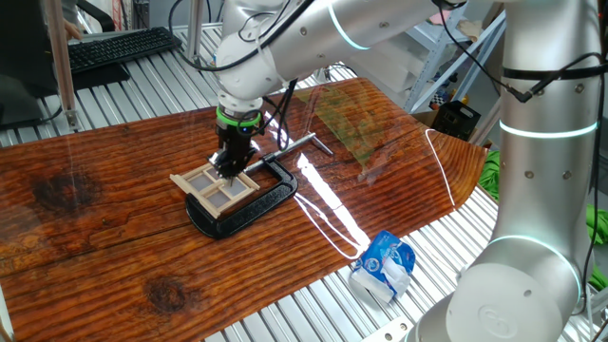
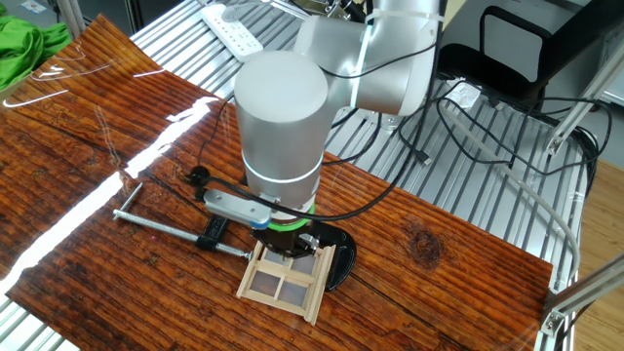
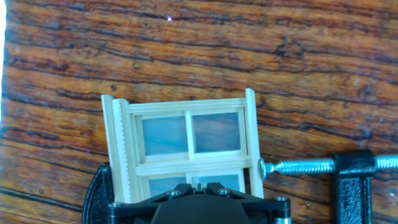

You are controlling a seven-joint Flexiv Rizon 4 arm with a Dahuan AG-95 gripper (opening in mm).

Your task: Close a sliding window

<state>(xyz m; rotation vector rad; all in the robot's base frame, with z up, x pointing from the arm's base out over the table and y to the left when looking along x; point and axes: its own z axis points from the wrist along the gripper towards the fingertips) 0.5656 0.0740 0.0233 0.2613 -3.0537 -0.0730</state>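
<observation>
The sliding window (image 1: pixel 211 189) is a small pale-wood frame with panes split by thin bars. It lies flat on the wooden board and is held by a black C-clamp (image 1: pixel 261 201). It also shows in the other fixed view (image 2: pixel 283 285) and in the hand view (image 3: pixel 189 134). My gripper (image 1: pixel 229 171) points straight down onto the window's near sash. In the hand view the gripper (image 3: pixel 197 185) has its two black fingers drawn together on the thin vertical bar of that sash. In the other fixed view the arm hides most of the gripper (image 2: pixel 286 251).
The clamp's screw (image 3: pixel 305 166) presses the window's right rail, and its handle bar (image 2: pixel 156 224) sticks out across the board. White streaks of glare show on the board. A blue-white crumpled bag (image 1: pixel 385 266) lies off the board's edge. A keyboard (image 1: pixel 119 47) is at the far left.
</observation>
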